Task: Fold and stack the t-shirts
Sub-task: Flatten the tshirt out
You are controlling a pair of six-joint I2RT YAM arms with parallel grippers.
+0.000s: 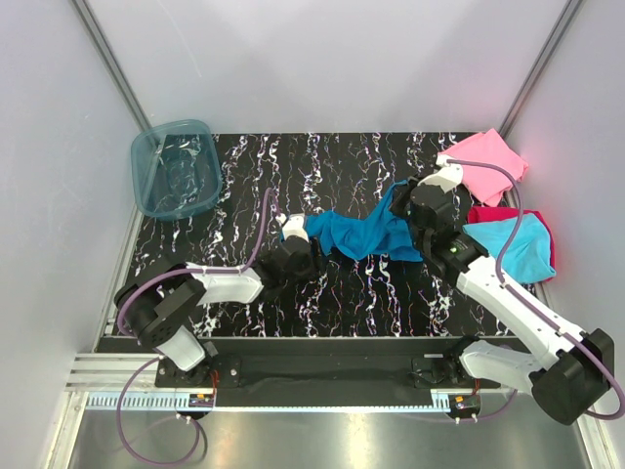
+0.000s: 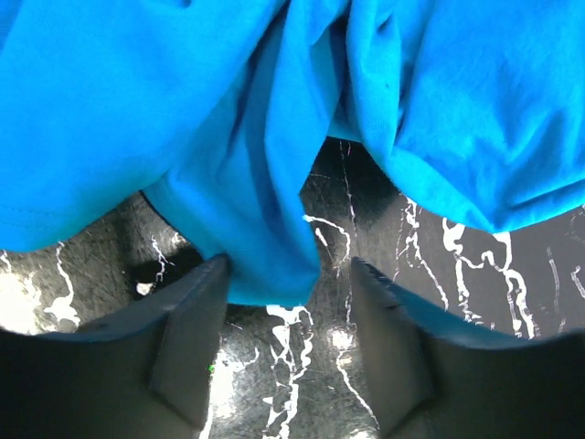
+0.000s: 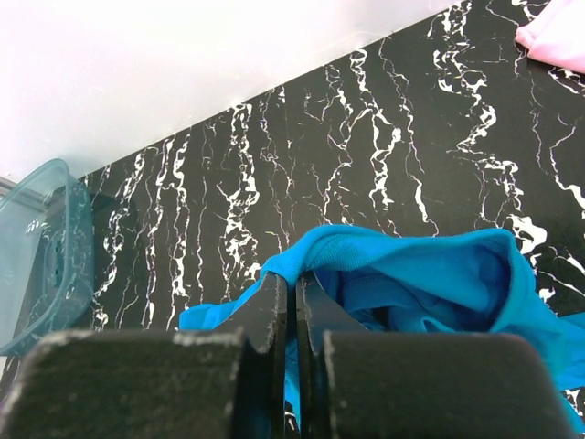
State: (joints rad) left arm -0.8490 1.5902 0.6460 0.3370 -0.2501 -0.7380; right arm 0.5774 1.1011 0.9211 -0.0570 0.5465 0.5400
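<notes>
The teal-blue t-shirt (image 1: 366,234) is bunched and lifted off the table (image 1: 371,303) at the right, its long axis running left to right between the arms, the right gripper (image 3: 295,293) pinching its right end tight while the part-open left gripper (image 2: 288,274) is straddling a fold at its left end.

Overhead, two wrist close-ups — shared shirt (image 1: 366,234)

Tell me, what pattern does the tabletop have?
Black tabletop with white marble-like veins, clearest in the right wrist view.
</notes>
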